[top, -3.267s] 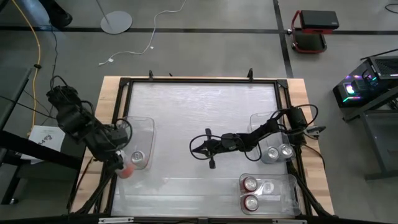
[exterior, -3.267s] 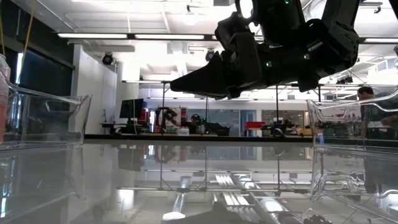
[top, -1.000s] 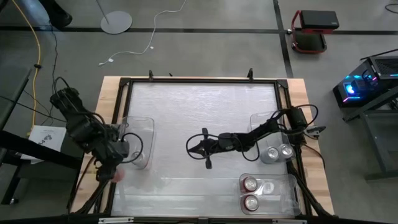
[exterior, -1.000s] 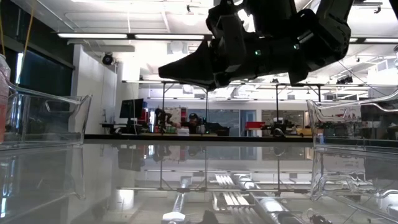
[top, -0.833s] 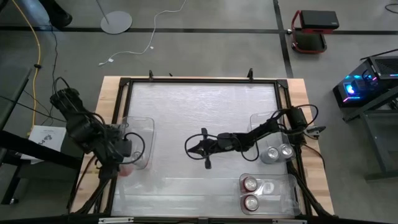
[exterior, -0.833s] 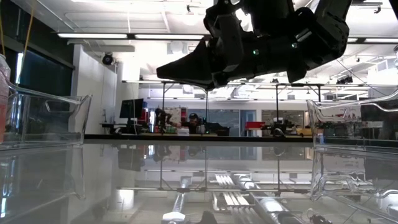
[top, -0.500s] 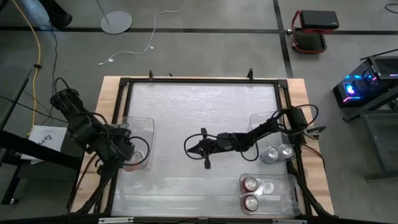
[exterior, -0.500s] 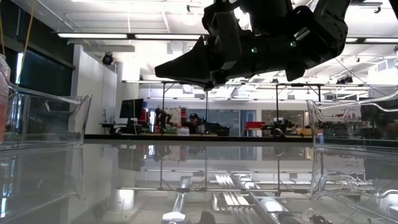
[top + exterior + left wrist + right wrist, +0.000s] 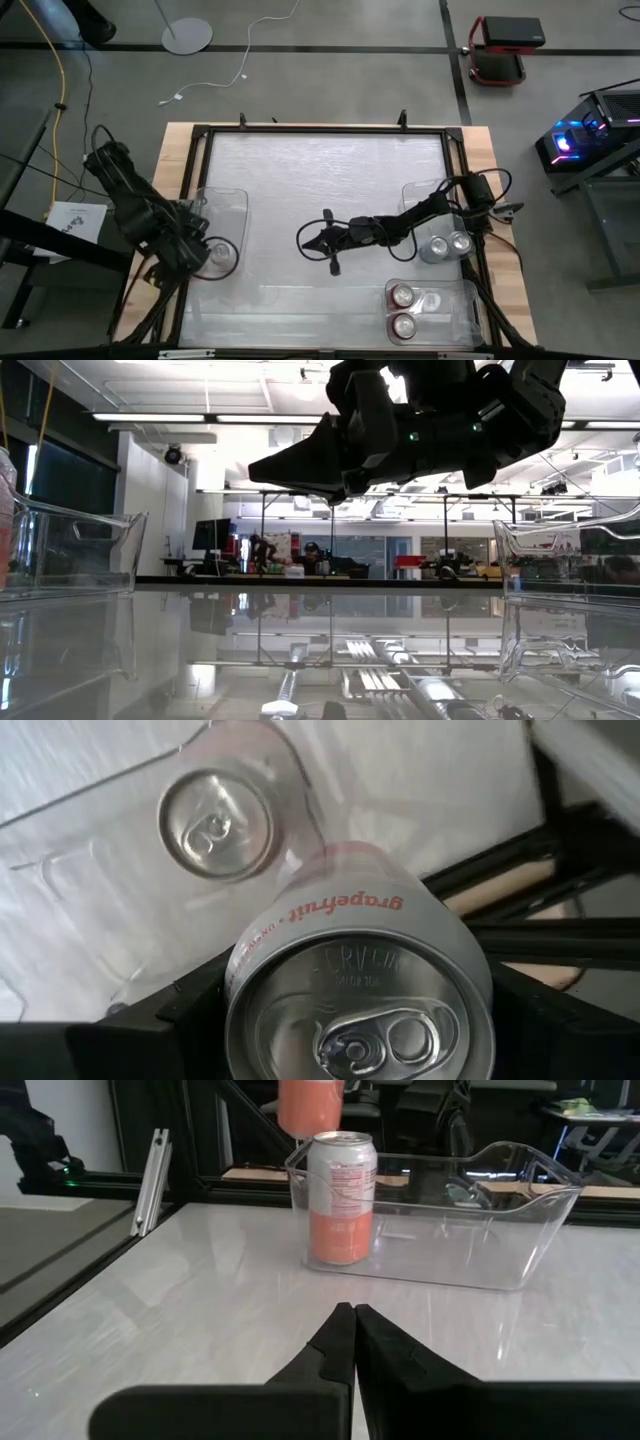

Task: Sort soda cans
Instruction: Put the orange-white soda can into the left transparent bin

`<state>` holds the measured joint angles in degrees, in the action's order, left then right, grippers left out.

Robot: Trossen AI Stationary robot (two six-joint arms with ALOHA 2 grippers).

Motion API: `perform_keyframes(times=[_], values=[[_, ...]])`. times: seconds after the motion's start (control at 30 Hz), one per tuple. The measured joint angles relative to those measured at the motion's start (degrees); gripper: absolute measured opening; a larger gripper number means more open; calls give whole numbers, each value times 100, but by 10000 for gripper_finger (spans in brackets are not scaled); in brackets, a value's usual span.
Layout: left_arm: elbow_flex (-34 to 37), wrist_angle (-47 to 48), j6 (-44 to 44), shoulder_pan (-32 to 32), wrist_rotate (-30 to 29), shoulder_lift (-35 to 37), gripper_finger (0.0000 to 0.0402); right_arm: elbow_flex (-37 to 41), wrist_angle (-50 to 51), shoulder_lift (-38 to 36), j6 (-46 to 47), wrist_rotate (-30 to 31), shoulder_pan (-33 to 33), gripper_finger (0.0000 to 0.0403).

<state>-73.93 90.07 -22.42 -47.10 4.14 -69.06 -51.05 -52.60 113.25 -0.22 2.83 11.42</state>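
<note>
- Since the earlier overhead frames, I see my left gripper [image 9: 197,252] has lowered its grapefruit can [image 9: 358,990] a little at the left clear tray's edge; the pink body that showed beside the tray is now hidden under the arm from above.
- The right arm has barely changed: it is stretched toward the middle of the counter [image 9: 320,170], nudged slightly leftward compared with before.
- In the left wrist view the held can stands upright, long axis vertical, silver top and pull-tab facing the camera, the word "grapefruit" readable along its upper rim.
- The right wrist view shows that same can [image 9: 310,1105] hanging above the tray, just over the seated can.
- A second pink-and-white can [image 9: 342,1198] stands upright inside the left clear tray, top up; from above I see only its silver lid [image 9: 220,251].
- My left gripper is clamped on the grapefruit can, its dark fingers [image 9: 170,1010] pressing either side of the body.
- My right gripper [image 9: 353,1316] has its fingers pressed together, holding nothing, hovering above the counter.
- Two silver-topped cans [image 9: 447,244] stand upright in the right clear tray [image 9: 414,190].
- Two red cans [image 9: 403,309] stand upright in the front tray [image 9: 452,290].
</note>
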Motion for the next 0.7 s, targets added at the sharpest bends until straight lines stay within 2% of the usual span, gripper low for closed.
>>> perform_keyframes(times=[0.33, 0.47, 0.7], values=[[20, -7, 252, -111, -460, 108, 288, 0, -22, 0, 21, 78, -12, 0], [28, -9, 352, -111, -470, 179, 288, 0, -34, 0, 22, 80, -13, 0], [619, 3, 518, -109, -466, 410, 288, 0, -34, 0, 41, 81, -11, 0]])
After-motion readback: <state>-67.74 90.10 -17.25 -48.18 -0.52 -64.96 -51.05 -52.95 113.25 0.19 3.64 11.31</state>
